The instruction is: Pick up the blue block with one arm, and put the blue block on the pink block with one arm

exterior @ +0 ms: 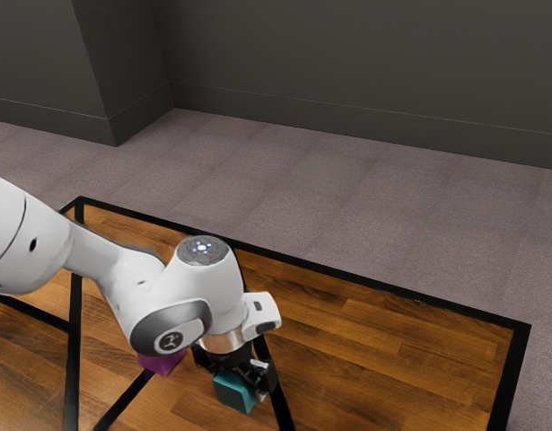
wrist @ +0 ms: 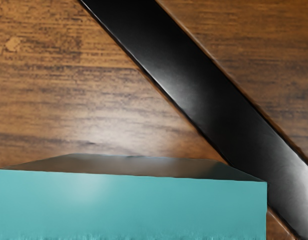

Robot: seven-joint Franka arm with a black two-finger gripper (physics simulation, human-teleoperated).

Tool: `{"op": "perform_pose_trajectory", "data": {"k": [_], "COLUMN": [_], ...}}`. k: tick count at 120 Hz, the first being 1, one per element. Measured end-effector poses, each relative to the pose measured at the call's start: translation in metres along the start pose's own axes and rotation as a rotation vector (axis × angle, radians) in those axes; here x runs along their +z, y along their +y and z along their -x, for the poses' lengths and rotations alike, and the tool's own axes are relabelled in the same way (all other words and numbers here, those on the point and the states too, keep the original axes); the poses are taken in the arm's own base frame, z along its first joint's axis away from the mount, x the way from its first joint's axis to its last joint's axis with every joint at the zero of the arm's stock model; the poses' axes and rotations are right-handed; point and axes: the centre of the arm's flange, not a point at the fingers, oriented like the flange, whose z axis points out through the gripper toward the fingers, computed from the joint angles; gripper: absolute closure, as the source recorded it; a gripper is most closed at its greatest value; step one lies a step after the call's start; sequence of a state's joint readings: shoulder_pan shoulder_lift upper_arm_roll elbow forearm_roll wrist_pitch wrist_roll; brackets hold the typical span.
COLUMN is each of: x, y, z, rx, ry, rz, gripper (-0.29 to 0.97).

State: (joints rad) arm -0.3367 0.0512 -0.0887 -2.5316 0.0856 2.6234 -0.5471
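Blue block (exterior: 229, 393) (teal-looking) clamped in gripper (exterior: 242, 384) near pink block (exterior: 159, 363).

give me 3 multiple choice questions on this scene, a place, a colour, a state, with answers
1. In the exterior view, the blue block lies on which side of the pink block? A the view's right B the view's left C behind it
2. In the wrist view, the strip crossing the wood is: A white B black C red
3. The blue block is: A atop the pink block B under it C beside it, unstacked
Answers: 1 A, it sits toward that view's right, under the gripper; 2 B, a black band; 3 C, they stand side by side.
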Motion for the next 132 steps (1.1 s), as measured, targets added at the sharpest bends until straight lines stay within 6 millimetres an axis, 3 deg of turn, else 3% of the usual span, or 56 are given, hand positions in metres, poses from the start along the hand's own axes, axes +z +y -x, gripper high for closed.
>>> {"op": "perform_pose_trajectory", "data": {"k": [8, 26, 40, 55, 72, 83, 97, 119, 132], "x": [0.002, -0.003, -0.006, -0.022, -0.067, -0.098, -0.121, -0.131, -0.135], "y": [0.003, 0.002, 0.001, 0.002, -0.001, -0.022, -0.060, -0.091, -0.113], "z": [0.002, -0.001, -0.002, -0.005, -0.005, -0.002, 0.014, 0.048, 0.054], "rx": [0.001, -0.017, -0.027, -0.032, -0.034, -0.079, -0.144, -0.189, -0.213], "ry": [0.000, 0.014, 0.022, 0.052, 0.114, 0.136, 0.134, 0.111, 0.102], "rz": [0.004, 0.013, 0.016, 0.026, 0.029, 0.021, -0.001, -0.034, -0.045], "gripper": [0.06, 0.25, 0.31, 0.32, 0.32, 0.32, 0.31, 0.31, 0.31]}}
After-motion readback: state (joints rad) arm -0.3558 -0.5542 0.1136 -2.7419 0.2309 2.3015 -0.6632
